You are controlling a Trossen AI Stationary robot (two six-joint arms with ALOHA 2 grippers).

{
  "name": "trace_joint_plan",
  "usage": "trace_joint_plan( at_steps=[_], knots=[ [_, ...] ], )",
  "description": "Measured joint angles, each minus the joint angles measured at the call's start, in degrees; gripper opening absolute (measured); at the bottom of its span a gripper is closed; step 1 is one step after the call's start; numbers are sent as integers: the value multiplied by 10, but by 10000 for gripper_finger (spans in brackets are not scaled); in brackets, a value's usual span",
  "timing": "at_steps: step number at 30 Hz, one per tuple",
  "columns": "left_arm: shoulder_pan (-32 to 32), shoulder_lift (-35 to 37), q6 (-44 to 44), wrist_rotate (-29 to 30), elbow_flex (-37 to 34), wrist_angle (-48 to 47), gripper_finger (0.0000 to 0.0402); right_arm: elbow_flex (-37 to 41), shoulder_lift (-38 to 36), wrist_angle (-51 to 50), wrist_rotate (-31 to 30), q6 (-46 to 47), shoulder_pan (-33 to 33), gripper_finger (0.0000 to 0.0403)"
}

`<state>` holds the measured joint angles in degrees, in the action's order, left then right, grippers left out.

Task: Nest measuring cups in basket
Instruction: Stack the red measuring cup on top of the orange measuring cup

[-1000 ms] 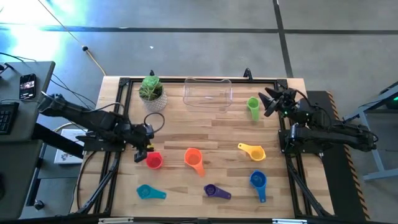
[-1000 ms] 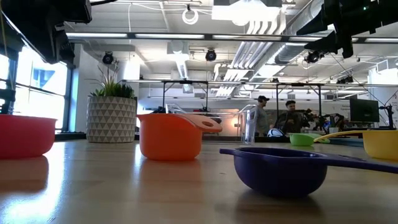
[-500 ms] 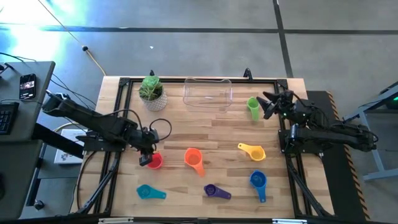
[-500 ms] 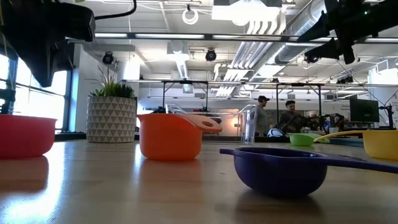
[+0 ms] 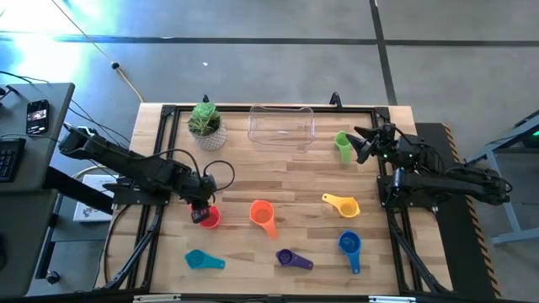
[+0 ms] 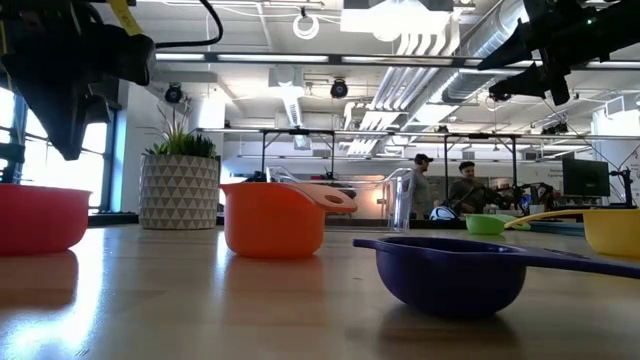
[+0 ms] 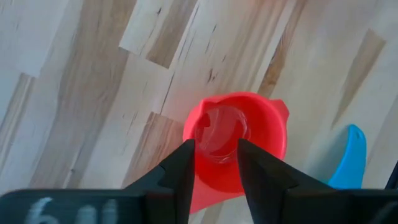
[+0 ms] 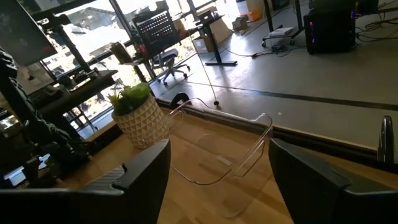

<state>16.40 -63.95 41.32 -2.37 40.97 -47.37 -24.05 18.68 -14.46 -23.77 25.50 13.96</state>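
Seven measuring cups rest on their bases on the wooden table: green (image 5: pixel 342 145), red (image 5: pixel 210 218), orange (image 5: pixel 263 214), yellow (image 5: pixel 341 204), blue (image 5: pixel 349 245), teal (image 5: pixel 202 260), purple (image 5: pixel 290 259). The clear basket (image 5: pixel 281 124) stands at the far edge. My left gripper (image 5: pixel 200 213) hangs open just above the red cup (image 7: pixel 264 137), fingers pointing down over its bowl; the low view shows it clear of the cup (image 6: pixel 35 215). My right gripper (image 5: pixel 359 145) hovers open beside the green cup, on its right, facing the basket (image 8: pixel 233 155).
A white patterned pot with a green plant (image 5: pixel 205 124) stands left of the basket. A black frame (image 5: pixel 160 168) borders the table. Bare wood lies between the cup rows and the basket. People stand in the room behind (image 6: pixel 420 185).
My left gripper has moved toward the table's near-right and come down over the red cup. My right gripper has shifted slightly toward the green cup. No cup has moved.
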Motion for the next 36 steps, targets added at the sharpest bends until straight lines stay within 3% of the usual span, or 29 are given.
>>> trace_joint_plan(
  at_steps=[27, 31, 36],
  knots=[
    [1, -140, -8, 20, 0, 16, 124, 0, 0, -9, 0, 0, 0, 263],
    [1, -154, -4, 22, 0, 24, 102, 0, 0, -9, 0, 0, 0, 263],
    [1, -156, 6, 22, 0, 42, 44, 0, 0, -9, 0, 1, 0, 263]
  ],
)
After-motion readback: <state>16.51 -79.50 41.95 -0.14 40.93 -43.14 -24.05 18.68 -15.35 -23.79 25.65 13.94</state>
